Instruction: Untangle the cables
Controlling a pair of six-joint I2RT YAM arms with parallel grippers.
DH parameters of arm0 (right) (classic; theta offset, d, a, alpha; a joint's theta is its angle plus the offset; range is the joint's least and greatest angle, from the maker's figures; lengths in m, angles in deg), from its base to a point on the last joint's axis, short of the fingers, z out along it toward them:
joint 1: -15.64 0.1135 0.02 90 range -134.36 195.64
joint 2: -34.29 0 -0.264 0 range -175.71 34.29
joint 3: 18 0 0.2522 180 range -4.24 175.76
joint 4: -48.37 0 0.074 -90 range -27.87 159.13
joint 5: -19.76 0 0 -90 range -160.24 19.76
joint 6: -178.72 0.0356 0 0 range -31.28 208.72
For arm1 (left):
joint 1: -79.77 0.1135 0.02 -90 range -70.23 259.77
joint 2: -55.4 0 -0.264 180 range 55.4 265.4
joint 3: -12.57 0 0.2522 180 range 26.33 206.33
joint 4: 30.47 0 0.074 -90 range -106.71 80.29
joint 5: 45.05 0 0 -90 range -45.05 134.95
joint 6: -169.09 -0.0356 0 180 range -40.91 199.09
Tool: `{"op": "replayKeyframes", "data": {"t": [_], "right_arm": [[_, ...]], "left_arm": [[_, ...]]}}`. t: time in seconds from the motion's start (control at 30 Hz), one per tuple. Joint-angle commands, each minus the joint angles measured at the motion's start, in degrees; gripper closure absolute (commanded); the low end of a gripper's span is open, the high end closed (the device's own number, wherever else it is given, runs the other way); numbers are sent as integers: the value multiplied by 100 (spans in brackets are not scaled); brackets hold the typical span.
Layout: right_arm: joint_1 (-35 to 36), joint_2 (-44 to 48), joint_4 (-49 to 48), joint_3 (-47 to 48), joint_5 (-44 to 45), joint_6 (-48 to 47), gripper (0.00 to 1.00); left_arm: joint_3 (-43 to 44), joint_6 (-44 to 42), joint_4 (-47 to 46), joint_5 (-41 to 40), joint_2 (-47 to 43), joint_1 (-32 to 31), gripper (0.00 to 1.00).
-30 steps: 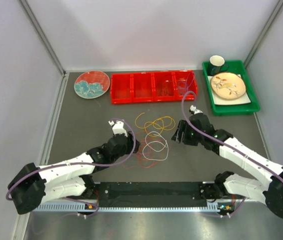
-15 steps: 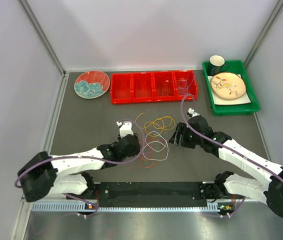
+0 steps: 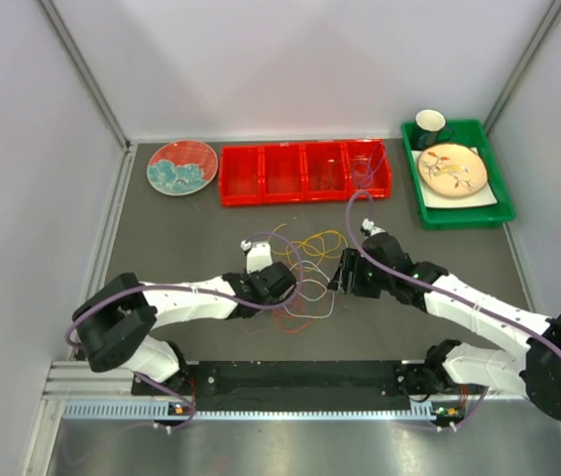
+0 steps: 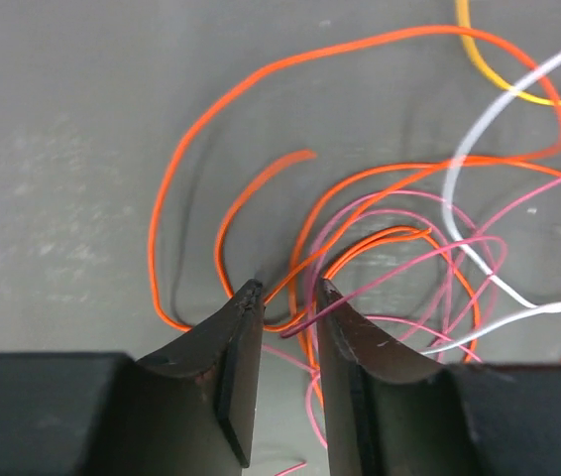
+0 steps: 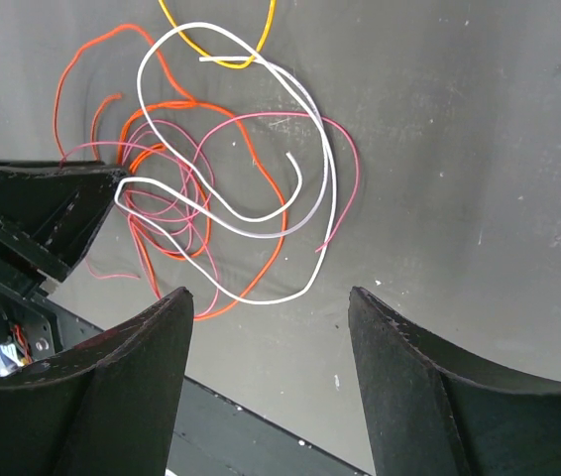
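Observation:
The cables (image 3: 307, 270) lie in a loose tangle mid-table: orange, yellow, white and pink-purple loops. My left gripper (image 3: 284, 288) is at the tangle's left side, low over the table. In the left wrist view its jaws (image 4: 285, 290) stand a narrow gap apart, with an orange strand (image 4: 152, 248) and a pink strand crossing between the tips; a white strand (image 4: 452, 198) runs to the right. My right gripper (image 3: 343, 274) hovers just right of the tangle, open wide with nothing between its fingers (image 5: 271, 294). Its view shows the white loop (image 5: 330, 169), orange loop (image 5: 280, 213) and yellow end (image 5: 226, 59).
A red divided tray (image 3: 300, 198) stands at the back, with a patterned plate (image 3: 182, 167) to its left. At the back right a green tray (image 3: 459, 220) holds a cup (image 3: 430, 123) and a plate (image 3: 452, 169). A black bar (image 3: 300, 377) runs along the near edge.
My left arm has reached right into the tangle's left side and its jaws have narrowed around the strands. My right gripper has drifted slightly left toward the cables, still open.

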Motion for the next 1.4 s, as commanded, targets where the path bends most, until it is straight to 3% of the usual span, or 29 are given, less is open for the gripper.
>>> {"op": "replayKeyframes", "data": {"t": [0.0, 0.17, 0.47, 0.93, 1.17, 1.37], "right_arm": [[84, -63, -206, 79, 69, 71, 36], [93, -133, -276, 71, 52, 62, 36], [128, -265, -321, 88, 43, 62, 36], [207, -380, -321, 150, 69, 62, 36], [207, -441, -347, 141, 61, 62, 36], [207, -424, -373, 71, 69, 71, 36]], "left_arm": [[64, 564, 505, -483, -393, -158, 64], [28, 590, 540, -739, -753, -430, 55], [292, 1197, 1304, -985, -579, -826, 59], [538, 872, 909, -756, 159, -835, 56], [714, 881, 1032, -756, 440, -835, 58], [855, 915, 1190, -791, 652, -827, 70]]}}
